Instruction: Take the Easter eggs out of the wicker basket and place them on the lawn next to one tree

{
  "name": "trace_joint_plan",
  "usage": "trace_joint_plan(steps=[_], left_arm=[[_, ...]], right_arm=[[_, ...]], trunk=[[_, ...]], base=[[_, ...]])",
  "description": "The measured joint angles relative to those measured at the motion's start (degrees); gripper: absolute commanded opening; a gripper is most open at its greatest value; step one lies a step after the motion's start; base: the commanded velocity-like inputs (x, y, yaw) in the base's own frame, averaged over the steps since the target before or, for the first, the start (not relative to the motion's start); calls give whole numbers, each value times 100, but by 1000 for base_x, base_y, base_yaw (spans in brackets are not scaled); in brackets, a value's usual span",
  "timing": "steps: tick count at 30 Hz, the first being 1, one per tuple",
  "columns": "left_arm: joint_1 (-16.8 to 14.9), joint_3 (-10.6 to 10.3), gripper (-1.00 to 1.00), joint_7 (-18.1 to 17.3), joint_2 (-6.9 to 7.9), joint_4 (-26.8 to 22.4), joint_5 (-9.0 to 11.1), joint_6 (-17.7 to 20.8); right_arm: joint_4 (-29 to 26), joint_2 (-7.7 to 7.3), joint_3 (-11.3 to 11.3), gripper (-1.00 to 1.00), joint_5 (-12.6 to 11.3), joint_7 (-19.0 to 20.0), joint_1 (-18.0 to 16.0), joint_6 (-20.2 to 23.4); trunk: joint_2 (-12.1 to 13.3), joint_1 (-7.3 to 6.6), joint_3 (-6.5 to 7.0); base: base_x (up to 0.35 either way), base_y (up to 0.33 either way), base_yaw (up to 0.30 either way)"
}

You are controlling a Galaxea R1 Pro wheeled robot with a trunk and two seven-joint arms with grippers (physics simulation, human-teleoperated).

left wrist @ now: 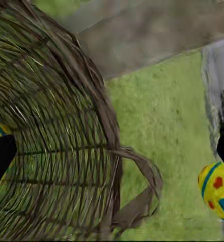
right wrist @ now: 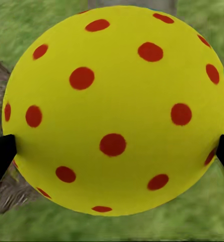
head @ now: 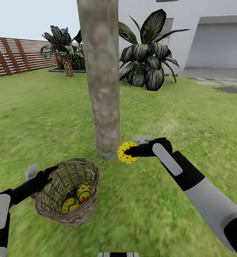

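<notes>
The right gripper [head: 129, 152] pinches one yellow egg [head: 127, 152] with red dots between its two black fingers, holding it just beside the foot of the grey mottled tree trunk [head: 101, 78], on the trunk's right side and low over the lawn [head: 189, 117]. In the right wrist view this held egg [right wrist: 117, 108] is seen up close, with a black fingertip [right wrist: 1, 156] touching each side of it and grass behind. The wicker basket [head: 70, 192] stands in front of the trunk and a little to its left, tipped so that its mouth faces up and toward the robot. Two more eggs lie inside it, one upright [head: 83, 191] and one lower down with a blue zigzag band [head: 70, 205], touching each other. The left gripper [head: 43, 175] is at the basket's left rim; its dark finger lies against the woven edge, but whether it grips the rim or only rests there I cannot tell. The left wrist view shows the woven wall and a loop handle [left wrist: 142, 191] of the basket, the grass beyond, and the held egg [left wrist: 218, 189] at the far side. Behind the tree stand a broad-leaved dark plant [head: 147, 57], a slatted wooden fence [head: 15, 55] and a white house wall [head: 204, 32].
</notes>
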Motion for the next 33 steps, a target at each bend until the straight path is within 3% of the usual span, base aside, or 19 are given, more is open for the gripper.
trace_joint_plan(steps=[2, 4, 5, 6, 8, 10, 14, 16, 19, 30, 33], left_arm=[[0, -634, 100, -679, 0, 1, -25, -5], [0, -1223, 100, -1275, -9, -5, -42, -9], [0, -1477, 100, -1563, -15, -7, -41, -7], [0, -1696, 100, -1835, -42, -7, -46, -5], [0, -1945, 100, -2134, -160, -15, -51, -18], [0, -2039, 100, -2217, -296, -19, -58, -40], [0, -2059, 100, -2326, -337, -53, -49, -50], [0, -2059, 100, -2707, -378, -50, -48, -53], [1, -2057, 100, -2939, -408, -44, -58, -57], [1, -2059, 100, -2989, -471, -43, -59, -58], [1, -2059, 100, -2986, -507, -29, -59, -56]], right_arm=[[161, 2, -1, -100, 268, -6, 0, -15], [588, 17, -2, -100, 855, -2, 0, -351], [960, 27, 3, -100, 1211, 3, 1, -829], [1349, 40, 10, -100, 1492, 11, 1, -1285], [1762, 58, 20, -100, 1727, 31, 3, -1647], [2036, 56, 22, -100, 1783, 44, 117, -1756], [2371, 30, 21, -100, 1809, 72, 169, -2009], [2394, 31, 21, -100, 1809, 75, 173, -2044], [2403, 51, 29, -100, 1809, 66, 173, -2043], [2492, 82, 74, -100, 1783, 17, 181, -2041], [2769, 141, 414, -100, 2061, 30, 190, -2241]], trunk=[[0, 0, 9], [0, 0, 16], [1, 1, 18], [1, 1, 18], [0, 0, 19], [0, 1, 19], [0, 0, 20], [0, 0, 20], [0, 0, 20], [0, 0, 19], [0, 0, 19]], base=[[0, 0, -283], [0, 0, -285], [0, 0, -223], [0, 0, -114], [0, 0, -33], [0, 0, -4], [0, -72, 0], [0, -288, 122], [0, -306, 261], [0, -314, 298], [0, -133, 300]])
